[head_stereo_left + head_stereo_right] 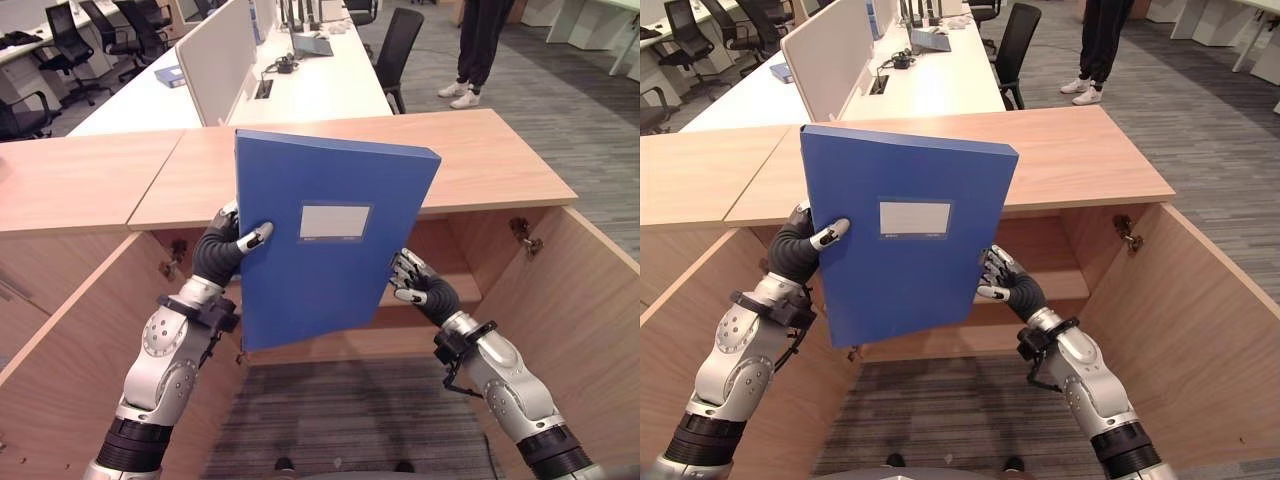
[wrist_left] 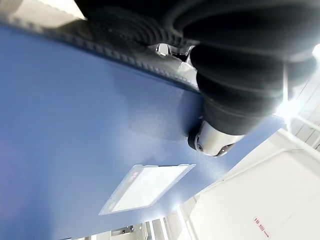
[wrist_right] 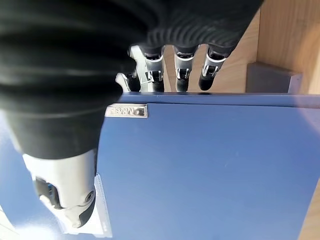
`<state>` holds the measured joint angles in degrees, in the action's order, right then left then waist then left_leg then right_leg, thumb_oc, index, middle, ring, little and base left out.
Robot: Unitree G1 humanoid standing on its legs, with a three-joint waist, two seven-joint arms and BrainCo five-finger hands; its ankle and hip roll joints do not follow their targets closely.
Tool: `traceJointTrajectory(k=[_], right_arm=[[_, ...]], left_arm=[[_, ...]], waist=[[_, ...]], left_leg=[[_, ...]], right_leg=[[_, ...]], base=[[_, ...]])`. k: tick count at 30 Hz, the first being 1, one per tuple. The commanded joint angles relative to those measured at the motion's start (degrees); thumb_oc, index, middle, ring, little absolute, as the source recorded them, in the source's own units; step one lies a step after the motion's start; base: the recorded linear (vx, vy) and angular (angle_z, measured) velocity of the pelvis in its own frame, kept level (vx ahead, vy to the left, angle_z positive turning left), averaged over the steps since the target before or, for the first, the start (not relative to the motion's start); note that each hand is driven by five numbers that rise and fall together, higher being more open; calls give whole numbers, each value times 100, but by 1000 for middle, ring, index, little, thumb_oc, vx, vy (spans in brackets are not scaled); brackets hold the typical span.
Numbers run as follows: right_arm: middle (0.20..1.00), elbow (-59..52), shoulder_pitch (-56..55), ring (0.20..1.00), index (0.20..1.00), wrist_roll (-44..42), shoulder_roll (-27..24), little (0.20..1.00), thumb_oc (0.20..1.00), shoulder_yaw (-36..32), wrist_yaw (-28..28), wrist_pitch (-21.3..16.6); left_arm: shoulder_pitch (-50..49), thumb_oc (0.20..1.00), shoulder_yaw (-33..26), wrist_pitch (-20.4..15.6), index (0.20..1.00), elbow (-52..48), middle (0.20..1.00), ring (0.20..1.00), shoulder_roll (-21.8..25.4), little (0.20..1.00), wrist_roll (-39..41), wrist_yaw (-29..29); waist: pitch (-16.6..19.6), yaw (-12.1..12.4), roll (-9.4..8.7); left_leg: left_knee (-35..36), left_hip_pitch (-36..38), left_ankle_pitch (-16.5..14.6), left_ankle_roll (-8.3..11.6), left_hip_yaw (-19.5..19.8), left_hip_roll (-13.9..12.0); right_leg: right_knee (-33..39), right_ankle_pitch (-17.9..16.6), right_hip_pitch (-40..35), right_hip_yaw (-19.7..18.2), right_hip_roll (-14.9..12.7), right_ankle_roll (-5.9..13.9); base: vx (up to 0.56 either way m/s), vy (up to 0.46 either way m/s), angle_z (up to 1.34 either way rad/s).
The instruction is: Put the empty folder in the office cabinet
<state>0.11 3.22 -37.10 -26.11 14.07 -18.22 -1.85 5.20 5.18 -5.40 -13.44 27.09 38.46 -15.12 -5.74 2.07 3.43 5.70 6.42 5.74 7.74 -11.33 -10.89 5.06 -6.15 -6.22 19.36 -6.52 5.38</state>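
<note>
blue folder (image 1: 320,235) is held upright in front of the open wooden cabinet (image 1: 560,300), left hand (image 1: 228,245) pinching its left edge, right hand (image 1: 412,277) open at its lower right edge, likely steadying it for the shelf (image 1: 445,290).

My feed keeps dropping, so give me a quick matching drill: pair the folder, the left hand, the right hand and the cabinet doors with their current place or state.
Things:
1. blue folder
2. left hand
3. right hand
4. cabinet doors

States:
A. swung open on both sides
B. open at the folder's lower right edge
C. held upright before the cabinet
D. thumb on the front cover, at the left edge

Pairs: 1-C, 2-D, 3-B, 4-A
</note>
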Motion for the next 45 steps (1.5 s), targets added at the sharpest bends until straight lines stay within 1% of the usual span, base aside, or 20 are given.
traceJointTrajectory(k=[1,7,15,21,24,25,26,34,42,45], right_arm=[[1000,-26,775,1000,1000,-8,454,1000,1000,152,-93,-238],[1000,427,747,1000,1000,81,552,1000,1000,-157,178,-304],[1000,629,856,1000,1000,70,652,1000,1000,-228,316,-358],[1000,471,962,1000,1000,5,768,1000,1000,7,221,-319],[1000,218,1075,1000,1000,-147,788,1000,1000,296,-31,-218],[548,172,1098,548,548,-195,784,548,548,355,-107,-192],[203,127,1134,203,203,-245,774,203,203,428,-177,-166],[200,-153,1153,200,200,-452,625,200,200,704,-598,16],[200,-180,1142,200,200,-308,515,200,200,693,-687,37],[200,-180,1144,200,200,-123,452,200,200,635,-698,26]], left_arm=[[457,200,480,-133,200,-307,200,200,86,200,204,-426],[374,200,376,-112,200,-331,200,200,58,200,281,-405],[380,200,369,-116,200,-364,200,200,6,200,303,-373],[427,200,448,-114,200,-287,200,200,-99,200,329,-331],[515,200,518,-131,200,-201,200,200,-199,200,323,-310],[541,200,535,-137,200,-181,200,200,-214,200,323,-309],[570,200,551,-149,200,-160,200,200,-230,200,326,-304],[672,200,565,-187,200,-150,200,200,-300,200,346,-342],[657,200,509,-210,200,-122,200,200,-316,200,311,-379],[628,200,469,-209,200,-110,200,200,-308,200,272,-400]], waist=[[-17,-99,-297],[3,-70,-295],[11,-41,-298],[8,-39,-301],[-10,-45,-317],[-12,-46,-322],[-13,-44,-328],[-12,-33,-356],[-1,-27,-363],[-1,-23,-367]], left_leg=[[-70,169,-436,156,-61,-73],[-70,166,-452,144,-16,-59],[-70,160,-463,138,2,-47],[-70,163,-462,131,17,-54],[-70,170,-454,132,5,-60],[-70,171,-453,134,3,-62],[-70,168,-451,137,0,-65],[-70,157,-441,152,-2,-76],[-70,160,-438,156,8,-79],[-70,164,-439,155,14,-81]], right_leg=[[-107,729,-441,-87,-675,666],[-105,734,-472,-55,-685,663],[-104,739,-490,-36,-687,659],[-109,745,-482,-50,-684,647],[-114,740,-472,-65,-681,645],[-115,739,-470,-66,-680,646],[-113,739,-465,-68,-679,646],[-112,744,-453,-72,-658,647],[-107,749,-455,-61,-644,644],[-105,753,-457,-57,-640,642]], base=[[0,0,0],[0,0,0],[-1,-2,1],[0,0,0],[0,0,0],[0,0,0],[0,0,0],[0,0,0],[0,0,0],[0,0,0]])
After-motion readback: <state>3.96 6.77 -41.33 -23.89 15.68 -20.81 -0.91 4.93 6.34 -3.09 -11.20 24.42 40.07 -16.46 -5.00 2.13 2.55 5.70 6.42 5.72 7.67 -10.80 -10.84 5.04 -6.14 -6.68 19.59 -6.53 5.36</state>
